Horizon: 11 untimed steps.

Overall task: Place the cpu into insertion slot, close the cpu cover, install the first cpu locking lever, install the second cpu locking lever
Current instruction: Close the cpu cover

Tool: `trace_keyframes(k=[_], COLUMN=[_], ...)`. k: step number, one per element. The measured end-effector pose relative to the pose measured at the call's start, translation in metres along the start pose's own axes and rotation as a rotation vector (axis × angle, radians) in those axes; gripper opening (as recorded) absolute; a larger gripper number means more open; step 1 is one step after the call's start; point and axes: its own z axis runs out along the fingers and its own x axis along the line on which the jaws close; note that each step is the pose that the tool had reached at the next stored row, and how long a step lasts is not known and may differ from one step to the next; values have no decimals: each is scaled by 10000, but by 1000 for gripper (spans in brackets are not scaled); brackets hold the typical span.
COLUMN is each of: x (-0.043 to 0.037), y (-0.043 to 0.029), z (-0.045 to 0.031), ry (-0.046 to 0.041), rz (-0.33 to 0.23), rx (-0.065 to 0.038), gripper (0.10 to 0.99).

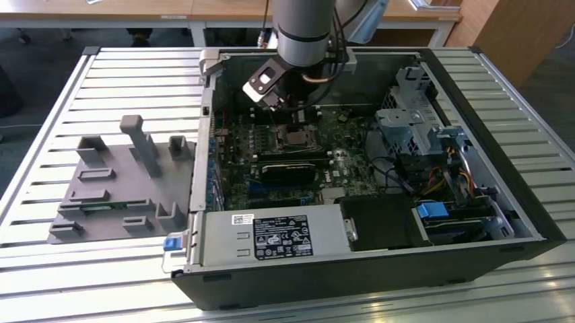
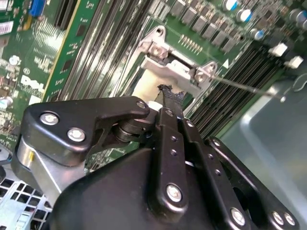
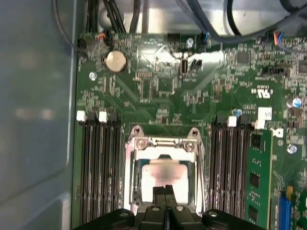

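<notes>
- Arm point(image 1: 306, 30) reaches down into the open computer case point(image 1: 359, 279); gripper point(image 1: 299, 120) hangs directly over the insertion slot point(image 3: 127, 178).
- In both wrist views the gripper's fingers point(image 3: 160, 197) are pressed together with no gap between them and nothing clamped.
- The fingertips sit over the slot's middle. Cannot tell whether they touch what lies in it.
- The cpu point(image 3: 160, 173) lies inside the slot with its pale top facing up.
- The cpu cover point(image 3: 165, 154) frames the cpu, which shows through the cover's square opening. Cannot tell whether the cover lies fully flat on the slot.
- In the second wrist view a thin wire lever point(image 2: 244, 87) runs outward from one corner of the slot, clear of the cover.
- Long black memory slots point(image 3: 98, 167) flank the slot on two opposite sides.
- A coin battery point(image 3: 115, 61) sits on the board well apart from the slot.
- The power supply box point(image 1: 269, 235) is inside the case, apart from the slot.
- A grey fixture tray point(image 1: 117, 195) sits outside the case on the slatted table point(image 1: 54, 108), far from the slot.
</notes>
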Motion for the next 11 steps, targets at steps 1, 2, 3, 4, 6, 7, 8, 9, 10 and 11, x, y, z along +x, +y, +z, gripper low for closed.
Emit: trace_keyframes(k=[1,2,3,4,6,7,8,9,10,11], x=[0,0,-1,-1,-1,-2,-2,-3,-3,-3], y=[-15,-29,-42,-52,-66,-73,-79,-86,-91,-95], z=[6,14,22,31,51,62,74,85,96,106], ry=[-1,-1,-1,-1,-1,0,0,0,0,0], rz=[0,0,-1,1,1,0,0,0,1,0], rx=[1,1,1,1,0,0,0,0,0,0], gripper=[114,114,114,114,114,114,114,114,114,114])
